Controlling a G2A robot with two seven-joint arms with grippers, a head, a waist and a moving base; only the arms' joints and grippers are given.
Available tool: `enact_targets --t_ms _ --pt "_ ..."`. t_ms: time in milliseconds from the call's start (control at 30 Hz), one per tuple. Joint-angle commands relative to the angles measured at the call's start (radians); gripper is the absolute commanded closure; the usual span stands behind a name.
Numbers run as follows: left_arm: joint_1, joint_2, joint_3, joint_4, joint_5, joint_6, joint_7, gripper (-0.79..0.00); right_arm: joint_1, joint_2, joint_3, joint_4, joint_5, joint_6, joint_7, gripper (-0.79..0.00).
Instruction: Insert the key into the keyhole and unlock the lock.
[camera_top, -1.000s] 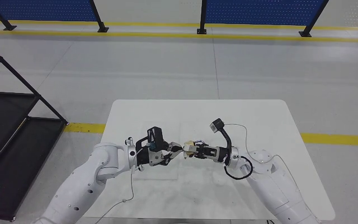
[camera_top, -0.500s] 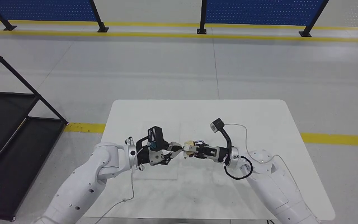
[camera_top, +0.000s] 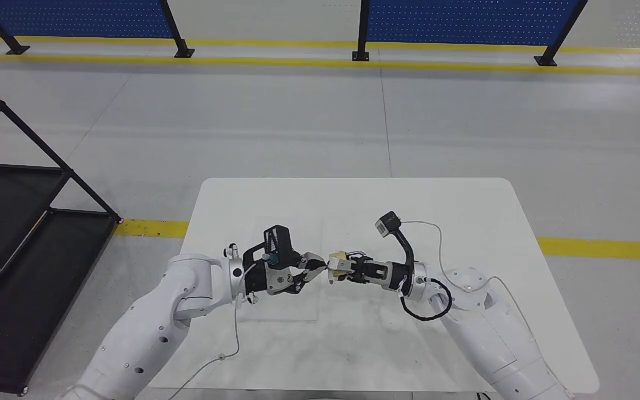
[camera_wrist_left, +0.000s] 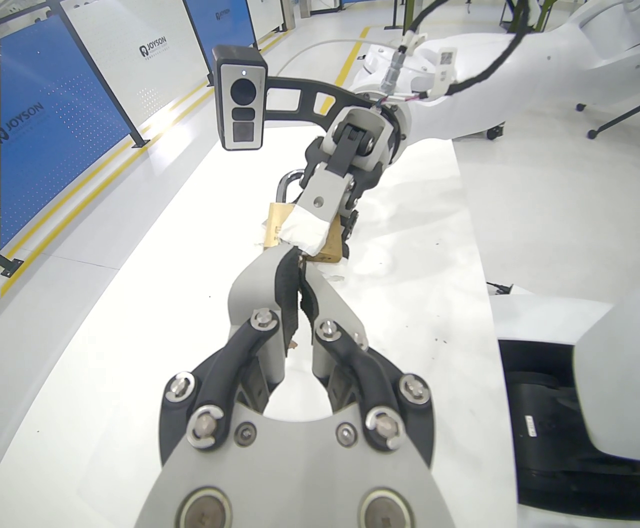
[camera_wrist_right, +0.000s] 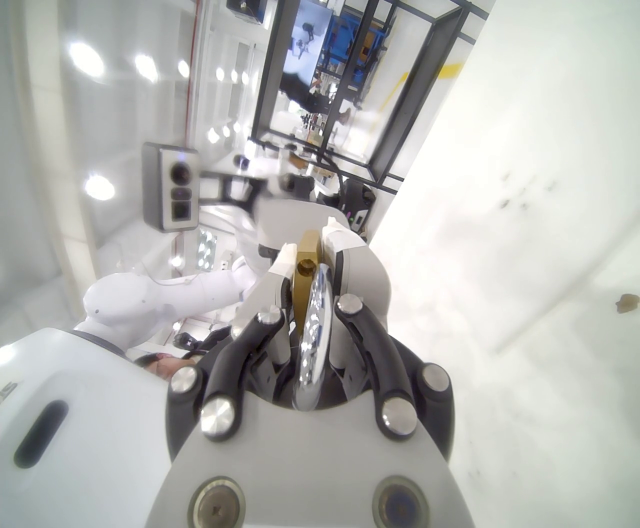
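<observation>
A brass padlock hangs above the middle of the white table, with my right gripper shut on its body. In the right wrist view the brass body and silver shackle sit between the taped fingers. My left gripper faces it from the left, tip to tip. In the left wrist view the left gripper is shut, its pads pressed together right at the bottom end of the padlock. The key is hidden between the pads.
A black metal rack stands on the floor left of the table. Blue barrier panels line the far side of the room. The right arm's cable loops over the tabletop behind the grippers.
</observation>
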Motion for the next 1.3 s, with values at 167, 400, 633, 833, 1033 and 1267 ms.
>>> enact_targets --t_ms 167,400,633,833,1033,1267 --pt "-0.004 -0.001 0.001 0.005 0.002 0.004 0.001 0.000 0.000 0.000 0.000 0.000 0.000 0.000 0.000 0.000" --pt "-0.005 -0.002 0.006 0.012 0.001 0.006 0.002 0.000 0.000 0.000 0.000 0.000 0.000 0.000 0.000 0.000" --pt "-0.008 -0.004 0.013 0.019 -0.004 0.005 -0.003 0.000 0.000 0.000 0.000 0.000 0.000 0.000 0.000 0.000" --pt "-0.006 -0.004 0.012 0.017 -0.005 0.006 -0.006 0.000 0.000 0.000 0.000 0.000 0.000 0.000 0.000 0.000" --pt "-0.001 -0.003 0.007 0.012 -0.005 0.009 -0.008 0.000 0.000 0.000 0.000 0.000 0.000 0.000 0.000 0.000" --pt "0.010 -0.001 -0.005 0.005 -0.010 0.005 -0.009 0.000 0.000 0.000 0.000 0.000 0.000 0.000 0.000 0.000"
